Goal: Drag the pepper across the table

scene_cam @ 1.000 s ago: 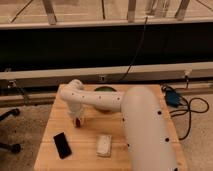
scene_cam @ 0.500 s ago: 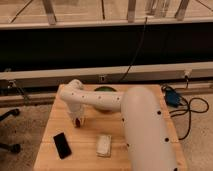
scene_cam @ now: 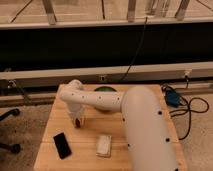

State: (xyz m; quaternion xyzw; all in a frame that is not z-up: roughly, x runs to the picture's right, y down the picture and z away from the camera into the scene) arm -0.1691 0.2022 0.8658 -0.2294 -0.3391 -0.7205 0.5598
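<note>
- The gripper [scene_cam: 77,120] hangs low at the table's [scene_cam: 47,132] left-centre, placed for dragging; finger state I cannot tell
- The pepper [scene_cam: 78,121] sits right under it, beyond the black phone [scene_cam: 62,145]

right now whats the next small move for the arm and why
Probably a short sideways drag along the table, keeping low. The gripper is already down at the pepper on the left half of the table, with bare wood around it; the black phone and the white item lie nearer the camera.
</note>
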